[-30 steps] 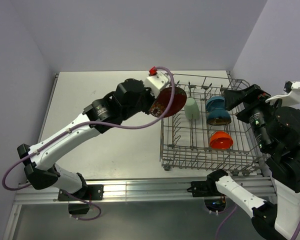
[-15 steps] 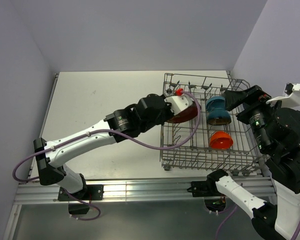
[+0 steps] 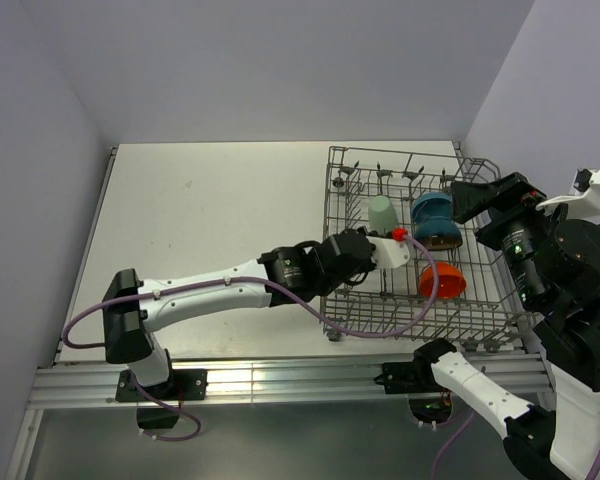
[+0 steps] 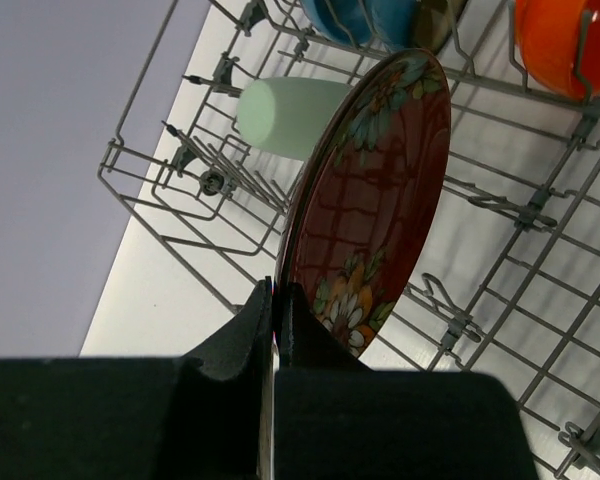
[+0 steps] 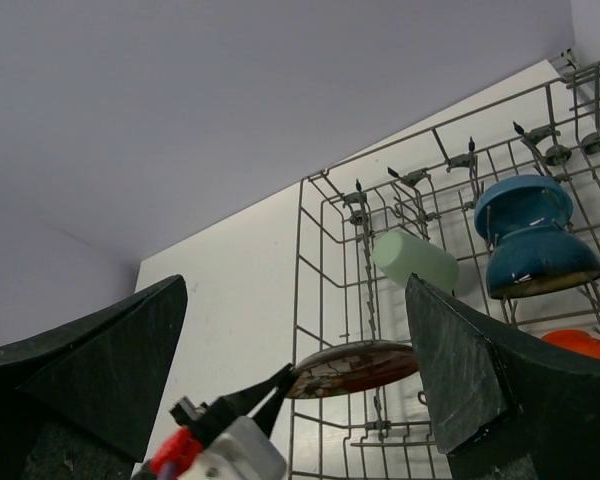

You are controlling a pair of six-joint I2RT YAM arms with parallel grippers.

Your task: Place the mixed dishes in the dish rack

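Observation:
My left gripper (image 4: 273,300) is shut on the rim of the red patterned plate (image 4: 375,200), which it holds on edge in the air above the left half of the dish rack (image 3: 480,322). From above, that gripper (image 3: 378,260) covers the plate. The pale green cup (image 3: 381,213) lies behind it. The blue bowl (image 3: 431,210), the dark brown bowl (image 3: 444,238) and the orange-red bowl (image 3: 442,282) sit in the rack's right half. My right gripper (image 5: 296,285) is open and empty, hovering at the rack's right side (image 3: 470,205) and looking across at the plate (image 5: 355,368).
The grey wire rack (image 5: 310,300) stands on a white table (image 3: 210,210) against lilac walls. The left arm's purple cable (image 3: 370,325) drapes over the rack's front left corner. A metal rail (image 3: 280,378) runs along the near edge.
The left arm has swung down and forward, carrying the plate from above the rack's rear left corner to above its left half. The cup shows again. The right arm has stayed still.

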